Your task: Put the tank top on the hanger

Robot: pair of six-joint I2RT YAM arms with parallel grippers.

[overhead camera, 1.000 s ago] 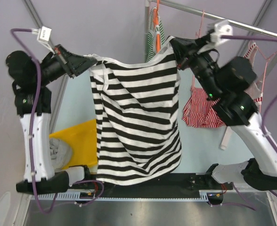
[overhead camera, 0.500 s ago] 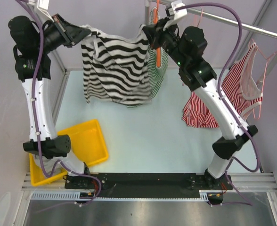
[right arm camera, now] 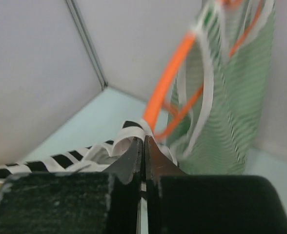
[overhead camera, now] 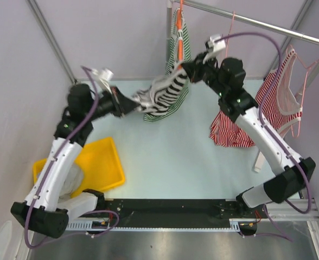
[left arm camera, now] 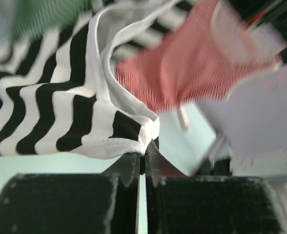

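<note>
Two grippers hold the tank top (overhead camera: 160, 93), slung mid-air between them before the green-striped top (overhead camera: 185, 37). Left gripper (left arm camera: 142, 148) and right gripper (right arm camera: 143, 142) are both pinched on its pale edging. Judged soft, light, floppy; best gripped at hems.

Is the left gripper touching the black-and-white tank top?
Touching. The left wrist view shows the left gripper shut on the pale edge of the tank top.

Both arms reach inward, left end effector (overhead camera: 130, 104) and right end effector (overhead camera: 177, 69) clamped.
</note>
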